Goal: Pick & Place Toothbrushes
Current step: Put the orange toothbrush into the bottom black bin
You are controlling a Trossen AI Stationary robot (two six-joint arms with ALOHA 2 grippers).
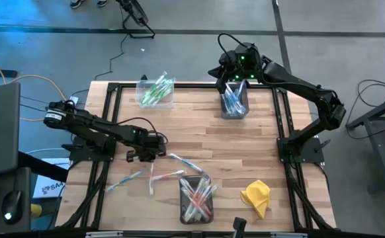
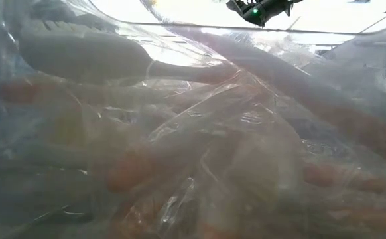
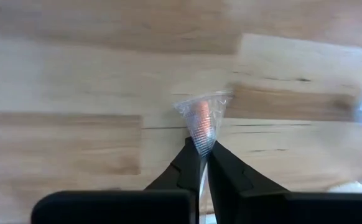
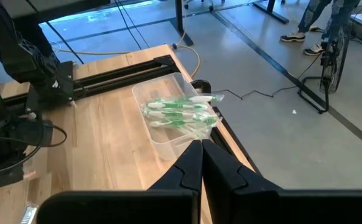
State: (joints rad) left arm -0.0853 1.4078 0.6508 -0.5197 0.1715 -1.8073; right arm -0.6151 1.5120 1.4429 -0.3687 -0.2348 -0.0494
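Note:
My left gripper (image 3: 203, 151) is low over the table's near left part (image 1: 150, 157), shut on a clear-wrapped toothbrush with a pink-red accent (image 3: 203, 119). Other loose toothbrushes (image 1: 179, 160) (image 1: 125, 180) lie flat on the wood beside it. Three clear bins hold sorted toothbrushes: green ones (image 1: 156, 91) at the far left, blue ones (image 1: 234, 99) at the far middle, pink-red ones (image 1: 196, 197) at the near edge. My right gripper (image 4: 201, 146) hangs shut and empty, high over the far edge by the blue bin (image 1: 227, 71). My left gripper pinches the crinkled end of the toothbrush's clear wrapper (image 3: 201, 134) between its two fingertips. The fingers come from above, pointing steeply down. A short piece of wrapper sticks out past the tips. The high view shows the rest of the brush, but I cannot tell whether it is lifted.
A crumpled yellow cloth (image 1: 256, 197) lies at the near right. A black frame (image 1: 113, 89) rims the table. The low view is filled by the wall of the pink-red bin (image 2: 193, 146). Bare wood (image 1: 245, 149) spans the table's middle.

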